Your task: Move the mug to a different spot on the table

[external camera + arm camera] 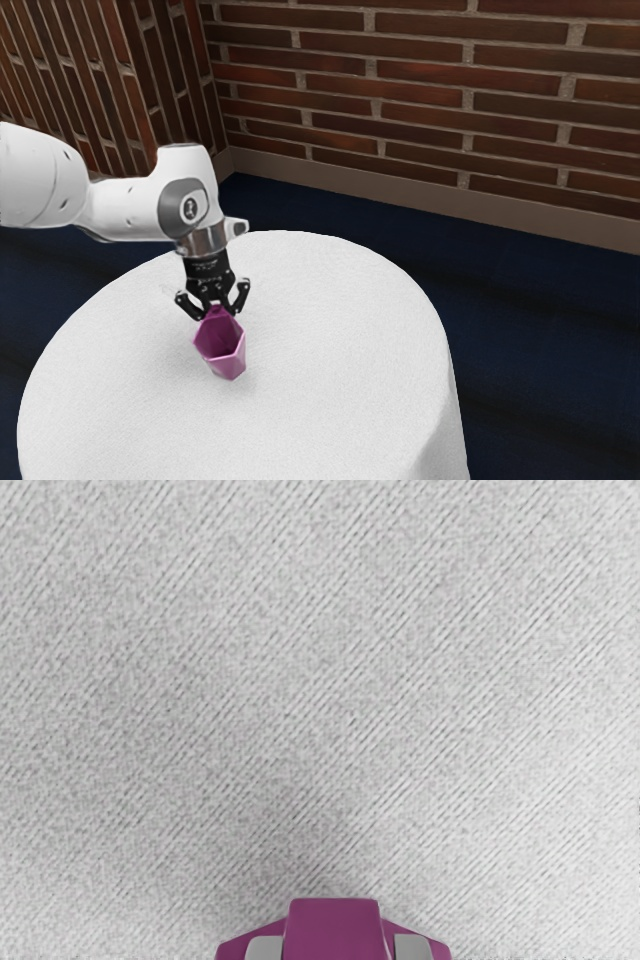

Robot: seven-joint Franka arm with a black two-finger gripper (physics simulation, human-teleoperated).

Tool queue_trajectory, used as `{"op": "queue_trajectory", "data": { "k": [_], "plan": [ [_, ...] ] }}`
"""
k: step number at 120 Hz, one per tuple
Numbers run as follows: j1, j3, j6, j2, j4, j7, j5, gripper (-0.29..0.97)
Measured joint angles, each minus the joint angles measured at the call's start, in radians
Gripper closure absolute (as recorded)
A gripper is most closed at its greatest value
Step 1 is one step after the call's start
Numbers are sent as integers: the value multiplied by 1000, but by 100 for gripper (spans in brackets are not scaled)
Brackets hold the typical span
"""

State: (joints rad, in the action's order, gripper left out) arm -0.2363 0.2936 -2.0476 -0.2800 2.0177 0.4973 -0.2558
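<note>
Pincer point(212, 308) vertical at mug point(222, 350) rim

We're in a plain indoor room, more a bare studio corner than a home or a shop. Red brick walls point(420, 90) meet in the corner, with a pale skirting board point(420, 190) along their foot and a dark blue floor point(540, 300) below. One round table point(350, 330) stands there, draped to the ground in a white woven cloth point(320, 680).

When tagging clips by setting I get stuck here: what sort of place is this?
Probably a simulated indoor room: red brick walls, dark blue floor, and a round white table bearing a purple mug.
</note>
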Motion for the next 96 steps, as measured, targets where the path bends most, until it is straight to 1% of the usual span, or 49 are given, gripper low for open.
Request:
{"op": "queue_trajectory", "data": {
  "k": [26, 32, 37, 53, 61, 79, 96],
  "plan": [
    [-2, -8, -1, -19, 0, 13, -18, 72],
    [-2, -8, -2, -21, 0, 15, -23, 70],
    [-2, -8, -3, -25, -1, 15, -29, 64],
    [-2, -8, -5, -30, -7, 13, -47, 40],
    [-1, -7, -5, -30, -7, 12, -52, 31],
    [-2, -6, -4, -27, -30, 10, -55, 17],
    [-2, 0, -1, -23, -51, 7, -52, 9]
  ]
}}
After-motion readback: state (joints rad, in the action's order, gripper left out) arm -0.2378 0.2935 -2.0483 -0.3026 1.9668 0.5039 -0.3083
